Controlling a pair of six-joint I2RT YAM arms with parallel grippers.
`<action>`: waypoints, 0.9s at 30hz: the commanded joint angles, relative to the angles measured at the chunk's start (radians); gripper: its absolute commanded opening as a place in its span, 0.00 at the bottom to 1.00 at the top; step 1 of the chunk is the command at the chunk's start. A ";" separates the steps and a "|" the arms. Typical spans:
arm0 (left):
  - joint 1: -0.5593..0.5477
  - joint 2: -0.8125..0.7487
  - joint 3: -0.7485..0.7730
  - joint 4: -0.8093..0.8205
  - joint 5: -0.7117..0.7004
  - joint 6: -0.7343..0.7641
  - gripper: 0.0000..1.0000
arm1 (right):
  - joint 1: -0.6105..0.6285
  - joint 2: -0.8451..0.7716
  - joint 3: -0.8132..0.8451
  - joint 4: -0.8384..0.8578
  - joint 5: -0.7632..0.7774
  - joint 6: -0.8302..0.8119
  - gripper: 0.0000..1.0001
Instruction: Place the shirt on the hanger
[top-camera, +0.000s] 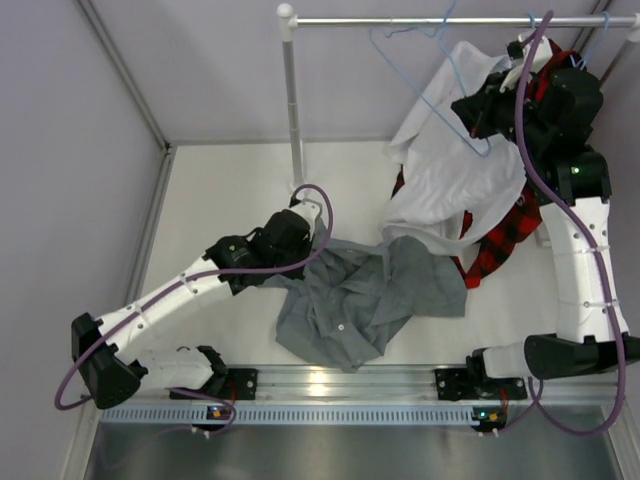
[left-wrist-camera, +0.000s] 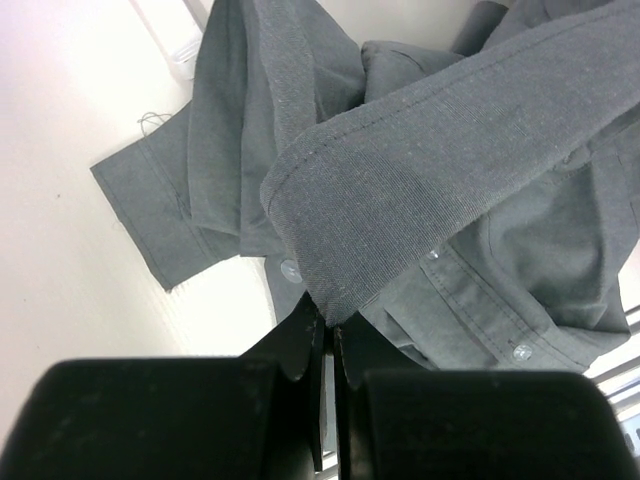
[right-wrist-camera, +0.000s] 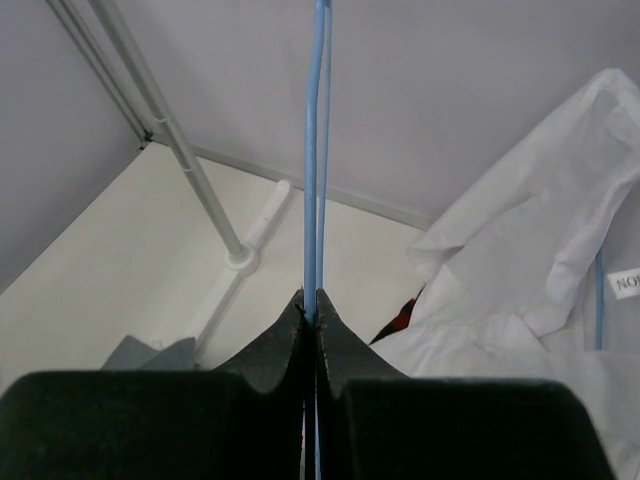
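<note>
White arms (top-camera: 170, 295), purple cables (top-camera: 328, 212), black claws (left-wrist-camera: 322, 312)

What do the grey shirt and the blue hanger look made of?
Shirt: soft woven cloth, matte grey, probably cotton or a blend; fine weave and stitched hems show, and it folds limply. Hanger: thin light-blue wire, smooth, likely coated metal, though plastic is possible; it runs in slim straight strands.

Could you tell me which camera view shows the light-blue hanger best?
Top external: the hanger shows most of its triangle below the rail. Right wrist sees only edge-on wire pinched in the right gripper; left wrist shows none.
</note>
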 joint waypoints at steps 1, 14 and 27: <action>0.004 -0.021 0.044 0.048 -0.065 -0.045 0.00 | -0.007 -0.147 -0.096 0.029 -0.008 0.012 0.00; 0.171 0.211 0.223 0.068 0.082 -0.059 0.00 | -0.007 -0.737 -0.716 -0.092 -0.411 0.085 0.00; 0.234 0.330 0.312 0.091 0.178 -0.086 0.00 | 0.131 -0.948 -0.847 -0.370 -0.214 0.041 0.00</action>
